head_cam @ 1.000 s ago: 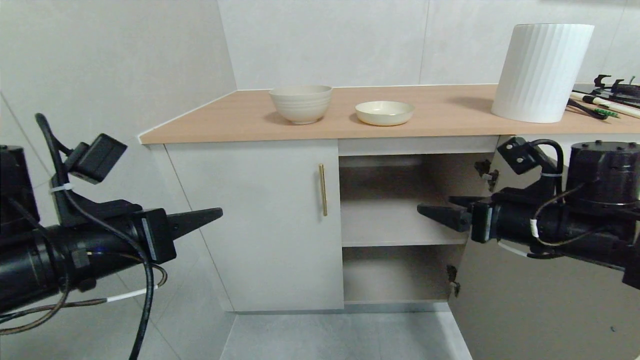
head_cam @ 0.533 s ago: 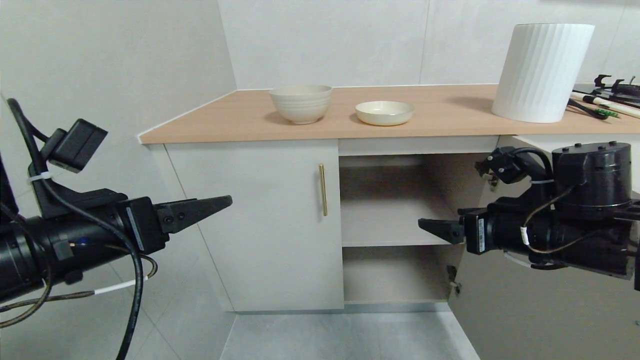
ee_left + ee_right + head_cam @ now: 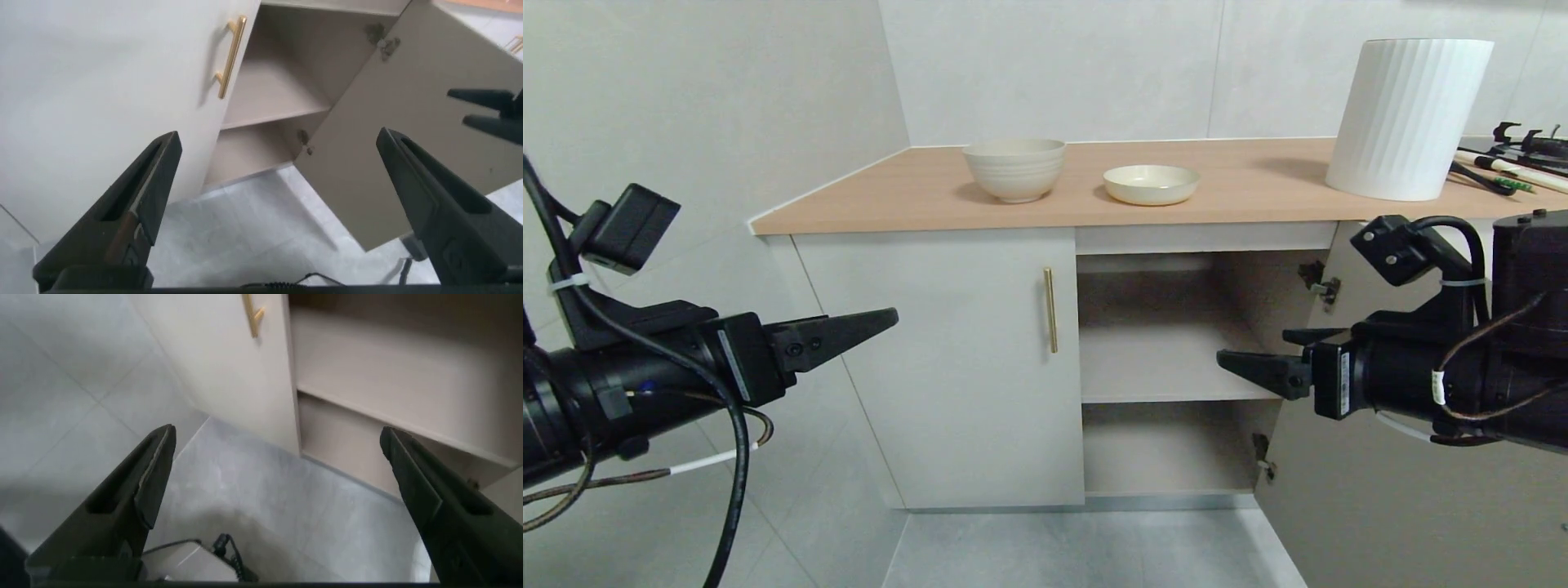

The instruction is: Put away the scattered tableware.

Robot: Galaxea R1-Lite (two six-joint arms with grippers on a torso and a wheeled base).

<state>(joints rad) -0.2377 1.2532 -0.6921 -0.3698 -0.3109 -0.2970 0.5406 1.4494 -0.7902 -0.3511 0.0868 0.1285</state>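
My L gripper [image 3: 882,320] sits at 9 o'clock, fingers wide apart, holding nothing. My R gripper [image 3: 1252,347] at 3 o'clock is spread too, in front of the open cupboard [image 3: 1380,506] w/ its flat pale shelf [image 3: 1160,367]. I think the step is: go get a dish. Next I need to lift an arm above the counter [image 3: 1258,188] & pinch a rim. Far off at 12, on smooth wood: a deep, round, ribbed bowl [image 3: 1014,169]. Near it, at 1, a low shiny dish [image 3: 1150,184]. Both look hard, prob. slippery.
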